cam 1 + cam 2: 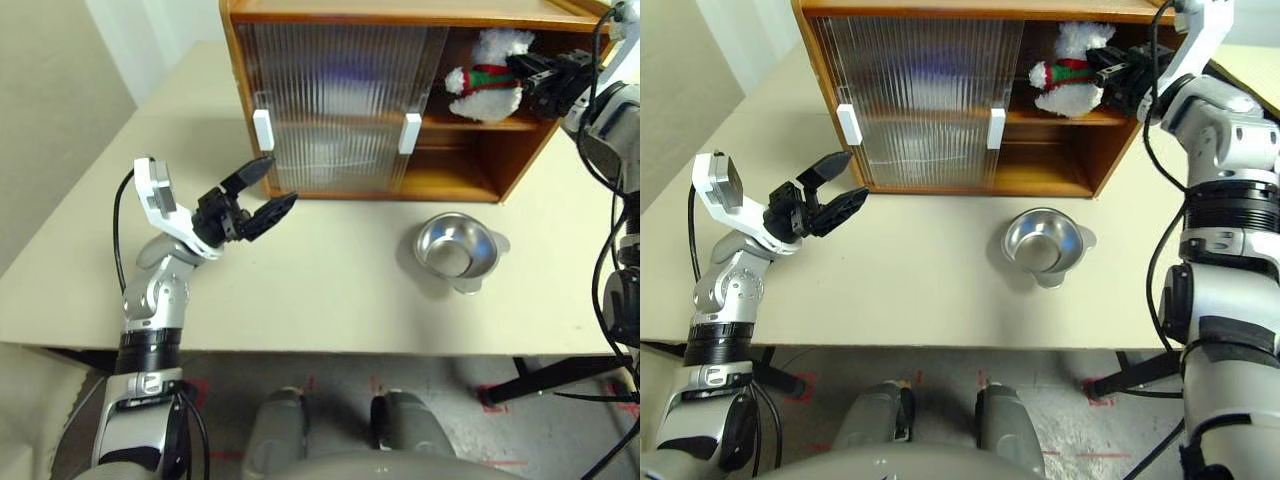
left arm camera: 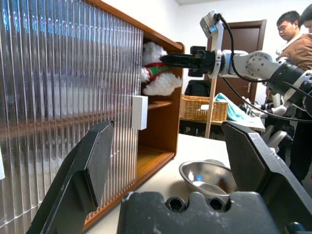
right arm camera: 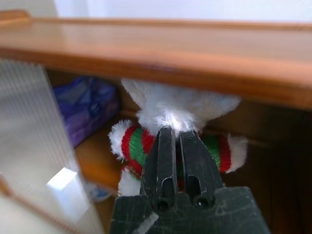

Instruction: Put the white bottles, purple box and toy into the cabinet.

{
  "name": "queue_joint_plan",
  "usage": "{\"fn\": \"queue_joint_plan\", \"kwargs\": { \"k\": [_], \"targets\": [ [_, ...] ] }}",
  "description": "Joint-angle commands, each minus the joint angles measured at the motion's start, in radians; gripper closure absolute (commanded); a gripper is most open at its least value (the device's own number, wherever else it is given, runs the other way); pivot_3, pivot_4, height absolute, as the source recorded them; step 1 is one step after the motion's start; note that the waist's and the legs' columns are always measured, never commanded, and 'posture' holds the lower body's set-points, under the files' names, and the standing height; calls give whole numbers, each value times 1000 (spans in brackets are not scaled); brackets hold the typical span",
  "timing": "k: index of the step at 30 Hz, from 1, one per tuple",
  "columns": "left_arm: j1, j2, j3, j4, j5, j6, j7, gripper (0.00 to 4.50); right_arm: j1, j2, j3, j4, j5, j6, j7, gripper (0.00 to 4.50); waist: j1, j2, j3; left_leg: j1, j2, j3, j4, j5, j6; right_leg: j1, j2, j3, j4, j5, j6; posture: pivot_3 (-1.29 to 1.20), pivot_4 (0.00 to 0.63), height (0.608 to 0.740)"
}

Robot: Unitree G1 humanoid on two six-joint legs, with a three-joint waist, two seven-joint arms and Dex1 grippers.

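One bottle (image 3: 97, 192) perhaps, mostly hidden.

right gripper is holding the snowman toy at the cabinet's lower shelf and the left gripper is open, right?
Not quite: the right gripper holds the toy at the cabinet's upper shelf, not the lower, as the left eye view shows. The left gripper is indeed open.

One cabinet (image 1: 400, 100) with two sliding doors and two white handles. Inside it, one snowman toy (image 1: 488, 65) and one purple box (image 3: 87, 109). In front of it, one metal bowl (image 1: 458, 250). Two people beyond.
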Motion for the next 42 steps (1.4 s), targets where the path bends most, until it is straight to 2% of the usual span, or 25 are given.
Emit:
{"fn": "queue_joint_plan", "kwargs": {
  "k": [1, 13, 27, 30, 40, 42],
  "targets": [
    [15, -4, -4, -14, 5, -6, 6, 0, -43, 13, -10, 80, -28, -97, -11, 4463, 1, 0, 0, 0, 0, 0, 0, 0, 0, 0, 0, 0, 0, 0, 0, 110, 0, 740],
    [18, 8, 1, -27, 3, -2, 9, 0, -106, 31, 23, 272, -119, -247, 6, 4463, 1, 1, 1, 0, 0, 0, -1, 0, 0, 0, 0, 0, 1, 0, 0, 120, 0, 740],
    [39, 16, 3, -57, -9, 16, 21, 0, -117, 48, 26, 367, -171, -320, -8, 4463, 3, 2, 0, 0, 0, 0, 0, 0, 0, 0, 0, 0, 2, 0, 0, 134, 0, 740],
    [40, 16, 1, -58, -11, 19, 22, 0, -123, 48, 25, 378, -178, -326, -16, 3689, 3, 2, 0, 0, 0, 0, 0, 0, 0, 0, 0, 0, 2, 0, 0, 133, 0, 740],
    [37, 16, 2, -55, -14, 27, 22, 0, -134, 43, 24, 394, -188, -344, -27, 7, 3, 3, 0, 1, 0, 0, 0, 0, 0, 0, 0, 0, 2, 0, 0, 130, 0, 740],
    [36, 16, 1, -55, -14, 29, 21, 0, -136, 38, 24, 391, -191, -346, -23, 7, 2, 3, 0, 1, 0, 0, 0, 0, 0, 0, 0, 0, 2, 0, 0, 128, 0, 740]
  ]
}}
